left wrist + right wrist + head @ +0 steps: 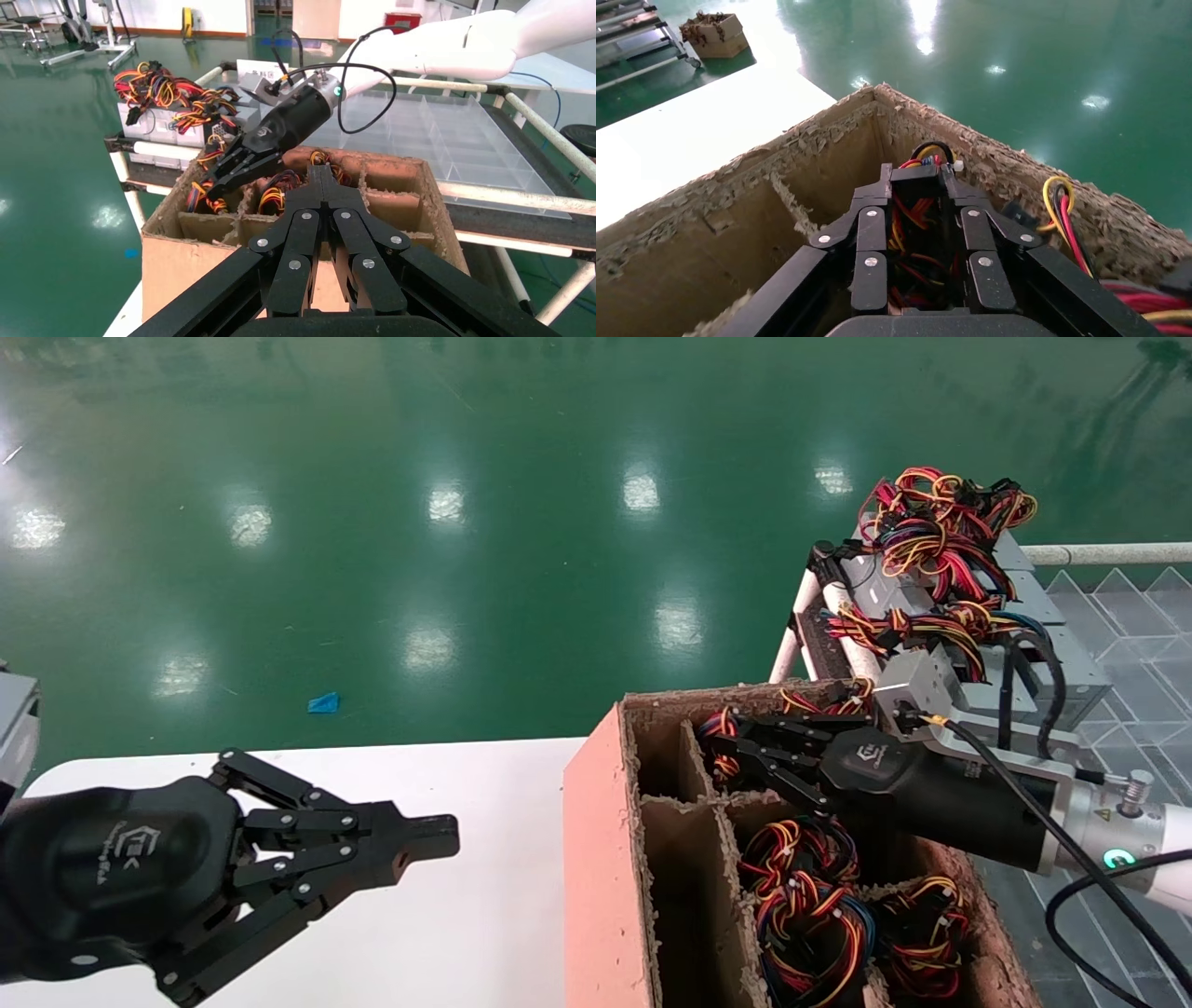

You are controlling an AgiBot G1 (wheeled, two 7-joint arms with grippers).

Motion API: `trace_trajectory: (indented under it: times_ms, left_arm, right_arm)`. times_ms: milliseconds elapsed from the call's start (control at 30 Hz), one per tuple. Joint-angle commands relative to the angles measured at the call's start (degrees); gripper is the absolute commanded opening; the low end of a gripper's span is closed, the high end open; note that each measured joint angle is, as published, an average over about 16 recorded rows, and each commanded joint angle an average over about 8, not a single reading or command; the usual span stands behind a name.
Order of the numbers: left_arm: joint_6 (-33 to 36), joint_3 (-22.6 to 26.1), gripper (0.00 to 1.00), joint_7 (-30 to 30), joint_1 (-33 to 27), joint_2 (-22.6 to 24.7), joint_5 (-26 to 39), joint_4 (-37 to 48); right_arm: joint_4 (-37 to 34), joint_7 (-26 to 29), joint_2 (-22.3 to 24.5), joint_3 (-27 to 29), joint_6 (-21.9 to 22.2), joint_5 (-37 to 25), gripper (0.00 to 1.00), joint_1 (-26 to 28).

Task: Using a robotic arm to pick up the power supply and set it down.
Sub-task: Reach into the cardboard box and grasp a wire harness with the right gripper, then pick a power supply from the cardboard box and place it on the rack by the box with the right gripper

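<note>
Cardboard walls, rough and fraying, frame what I am working in: a divided cardboard box (605,859) standing on the white counter (447,933), some of its compartments filled with wire bundles. My right gripper (736,752) is reaching into a far compartment, and in the right wrist view its jaws are drawn together on a bundle of red, yellow and black wires (916,232), which I take to belong to the power supply (722,728) I am after; its metal body is hidden down in the cell, so I cannot confirm how deep it sits. I judge the grasp made and the lift not yet begun, with the carry and the set-down left to do. Behind the box, a rack (1043,617) holds more grey supplies with tangled leads, and clear plastic trays (450,133) lie beside it. My left gripper (424,845) is parked over the counter, well apart from the box, its jaws together and holding nothing. A snag of neighbouring wires seems to me the main risk on lifting.
</note>
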Motion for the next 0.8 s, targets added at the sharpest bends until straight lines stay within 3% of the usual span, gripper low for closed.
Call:
trace_trajectory:
  times_ms: [33,400,800]
  left_arm:
    - [0.0,0.0,0.00,0.0,0.0,0.0,0.0,0.0]
    - [0.0,0.0,0.00,0.0,0.0,0.0,0.0,0.0]
    - [0.0,0.0,0.00,0.0,0.0,0.0,0.0,0.0]
  right_arm:
    - [-1.0,-0.5,-0.7,0.0,0.1,0.0,0.00,0.2]
    - [-0.4,-1.9,0.2,0.8,-1.9,1.1,0.00,1.8]
    - [16.4,3.1,7.5,4.1,-2.1,4.4,0.00,2.9]
